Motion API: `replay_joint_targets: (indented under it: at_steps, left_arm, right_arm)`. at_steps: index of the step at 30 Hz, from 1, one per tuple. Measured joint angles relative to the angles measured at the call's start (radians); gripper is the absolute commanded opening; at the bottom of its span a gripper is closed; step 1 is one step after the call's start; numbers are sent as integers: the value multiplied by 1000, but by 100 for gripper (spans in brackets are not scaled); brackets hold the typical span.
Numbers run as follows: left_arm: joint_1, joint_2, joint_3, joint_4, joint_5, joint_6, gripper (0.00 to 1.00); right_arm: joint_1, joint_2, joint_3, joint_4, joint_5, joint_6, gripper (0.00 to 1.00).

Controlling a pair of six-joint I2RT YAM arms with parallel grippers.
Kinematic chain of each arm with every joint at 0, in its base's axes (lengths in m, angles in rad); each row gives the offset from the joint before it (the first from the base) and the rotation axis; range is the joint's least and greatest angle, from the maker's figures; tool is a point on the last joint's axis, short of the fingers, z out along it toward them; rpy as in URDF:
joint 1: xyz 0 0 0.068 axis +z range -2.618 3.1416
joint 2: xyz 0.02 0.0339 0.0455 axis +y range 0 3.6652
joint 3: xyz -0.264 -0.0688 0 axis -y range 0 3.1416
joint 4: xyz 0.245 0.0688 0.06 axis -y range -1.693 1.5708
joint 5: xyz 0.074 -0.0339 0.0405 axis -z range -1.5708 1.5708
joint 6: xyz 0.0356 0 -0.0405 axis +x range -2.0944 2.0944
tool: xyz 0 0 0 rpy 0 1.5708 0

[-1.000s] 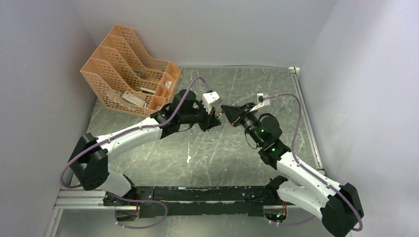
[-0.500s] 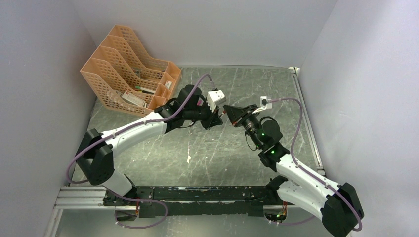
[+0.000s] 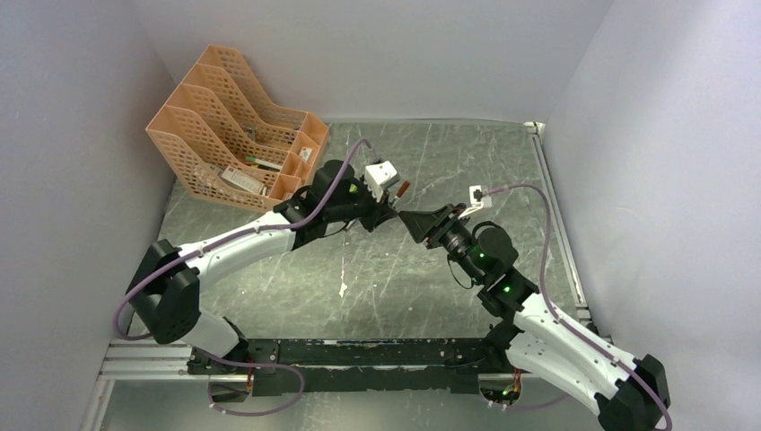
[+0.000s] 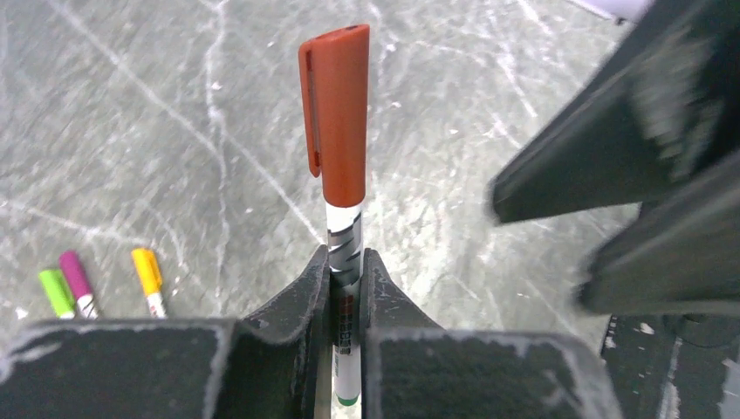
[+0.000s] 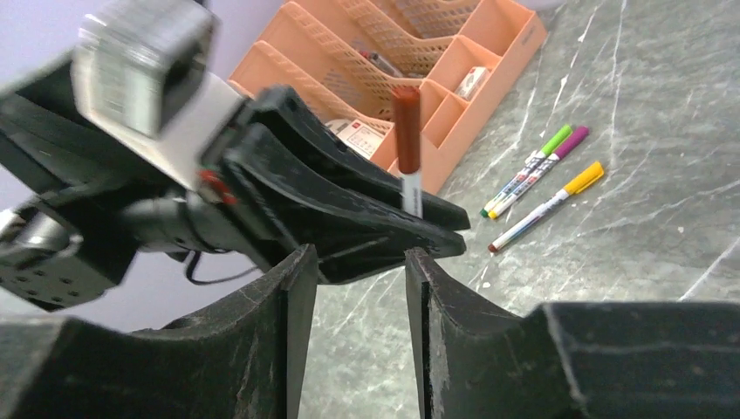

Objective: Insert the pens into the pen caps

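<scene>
My left gripper (image 4: 346, 257) is shut on a white pen (image 4: 346, 229) that stands up out of the jaws. An orange pen cap (image 4: 336, 113) sits on the pen's tip and also shows in the right wrist view (image 5: 406, 118) and the top view (image 3: 403, 189). My right gripper (image 5: 353, 253) is open and empty, just short of the left gripper's fingers (image 5: 349, 209). Three more pens lie side by side on the table with a green cap (image 4: 57, 292), a magenta cap (image 4: 77, 278) and a yellow cap (image 4: 147, 272) on them.
An orange mesh desk organiser (image 3: 233, 126) with small items stands at the far left, also in the right wrist view (image 5: 419, 52). A tiny white scrap (image 3: 342, 289) lies mid-table. Both arms meet above the middle (image 3: 408, 214). Grey walls enclose the table.
My right gripper has drawn back and down from the left gripper's tip. The orange cap now shows alone on the pen in the left gripper, which has shifted slightly left.
</scene>
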Motion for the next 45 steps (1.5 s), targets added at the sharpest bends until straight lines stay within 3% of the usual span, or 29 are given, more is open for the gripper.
replay_joint_targets:
  at_steps: [9, 21, 29, 36, 45]
  left_arm:
    - [55, 92, -54, 11, -130, 4, 7]
    - [64, 497, 247, -189, -356, 39, 8]
    - [69, 626, 407, -322, -410, 49, 25]
    - [69, 649, 450, -393, -442, 50, 42]
    - [69, 652, 458, -405, -454, 40, 44]
  right_arm:
    - [0, -140, 69, -229, 124, -20, 41]
    - [0, -167, 56, -362, 164, -20, 41]
    - [0, -131, 56, -380, 152, -43, 41]
    - [0, -128, 56, -388, 148, -55, 41]
    - [0, -124, 56, -388, 144, -57, 41]
